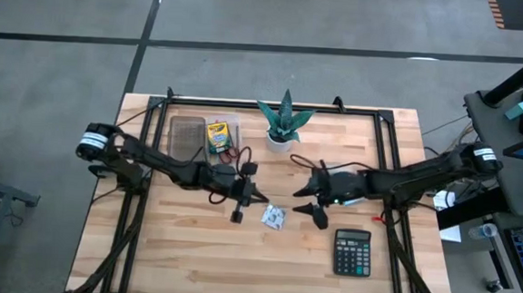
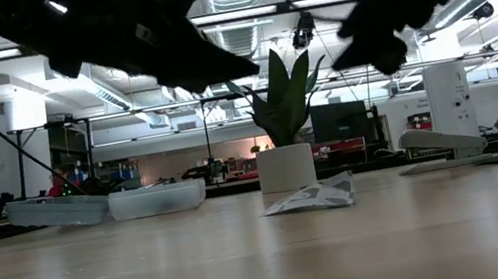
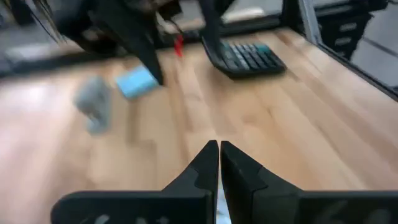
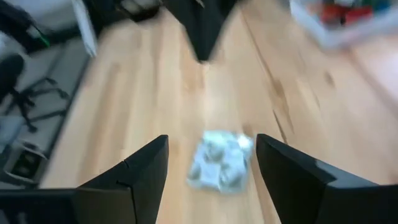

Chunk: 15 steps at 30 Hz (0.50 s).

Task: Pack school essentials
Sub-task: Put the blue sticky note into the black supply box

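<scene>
A small crumpled whitish packet (image 1: 273,217) lies flat on the wooden table between the two arms; it also shows in the low view (image 2: 311,195). My right gripper (image 1: 302,200) is open and hangs well above the table, its fingers not touching the packet (image 4: 221,163). My left gripper (image 1: 260,198) is shut, off the table, pointing toward the right arm (image 3: 217,149). The yellow-green crayon box (image 1: 217,135) lies in a clear bin at the far left. A light-blue sticky-note pad (image 3: 135,82) lies on the table under the right arm.
A black calculator (image 1: 353,252) lies toward the near right. The green spiky plant in its white pot (image 1: 284,122) stands at the far middle. A second, empty bin lies beside the clear bin. Bare wood stretches along the near edge.
</scene>
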{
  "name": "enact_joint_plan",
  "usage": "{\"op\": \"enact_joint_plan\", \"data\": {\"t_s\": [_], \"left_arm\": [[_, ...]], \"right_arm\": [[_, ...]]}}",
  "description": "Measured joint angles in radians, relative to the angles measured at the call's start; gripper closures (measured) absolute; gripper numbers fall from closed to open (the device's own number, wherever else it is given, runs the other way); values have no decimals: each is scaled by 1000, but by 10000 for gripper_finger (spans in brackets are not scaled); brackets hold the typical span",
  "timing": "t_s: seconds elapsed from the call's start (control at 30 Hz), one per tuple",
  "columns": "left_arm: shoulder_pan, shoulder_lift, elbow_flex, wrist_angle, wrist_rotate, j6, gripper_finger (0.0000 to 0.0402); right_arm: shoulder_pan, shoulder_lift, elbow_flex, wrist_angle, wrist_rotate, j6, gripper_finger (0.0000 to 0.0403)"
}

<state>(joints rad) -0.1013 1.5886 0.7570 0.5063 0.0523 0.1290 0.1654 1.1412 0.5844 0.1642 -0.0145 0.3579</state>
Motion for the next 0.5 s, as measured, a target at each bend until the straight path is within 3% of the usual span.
{"op": "enact_joint_plan", "data": {"t_s": [0.17, 0.5], "left_arm": [[-28, 79, 7, 11, 1, -124, 402], [-64, 262, 78, 58, 2, -161, 402]], "right_arm": [[0, 122, -3, -11, 15, 52, 172], [2, 360, -5, 119, 14, 130, 173]]}}
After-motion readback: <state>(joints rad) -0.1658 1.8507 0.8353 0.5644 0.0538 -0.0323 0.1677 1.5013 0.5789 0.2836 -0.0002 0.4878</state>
